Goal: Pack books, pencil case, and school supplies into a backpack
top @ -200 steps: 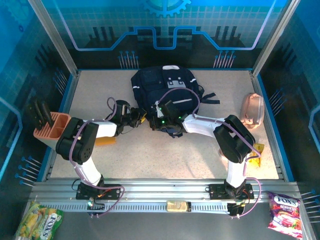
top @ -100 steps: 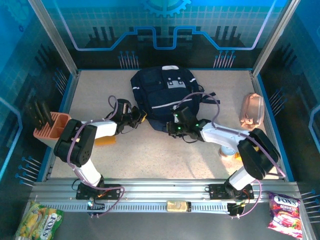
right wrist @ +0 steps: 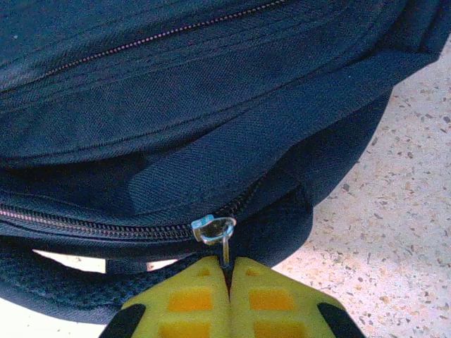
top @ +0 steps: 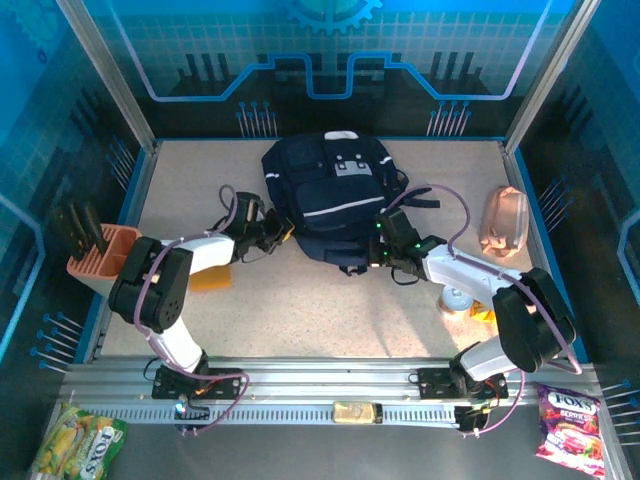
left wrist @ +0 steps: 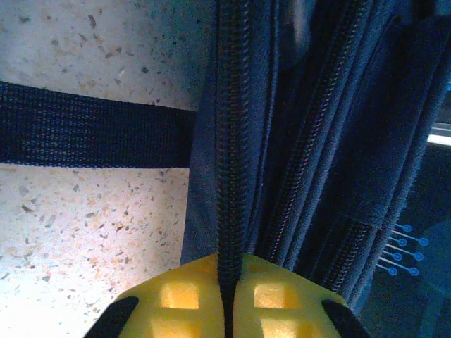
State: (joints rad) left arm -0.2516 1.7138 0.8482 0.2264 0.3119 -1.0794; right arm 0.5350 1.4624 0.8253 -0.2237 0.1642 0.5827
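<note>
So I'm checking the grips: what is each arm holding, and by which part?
Left fingers pinch the backpack by its zipper edge; right fingers hold its zipper pull.

You've got a speckled beige tabletop (top: 300, 310) with a blue rim, and a warm bright patch at front right. The blue back wall (top: 330, 50) has gear and circuit-line graphics. Aluminium posts (top: 105, 70) angle up at the corners. A slotted rail (top: 330, 385) runs along the near edge, with candy bags (top: 570, 425) lying outside it.

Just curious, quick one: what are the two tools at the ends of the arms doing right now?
Left tool: closed on a zipper track of the backpack.
Right tool: closed, holding the zipper pull.
</note>
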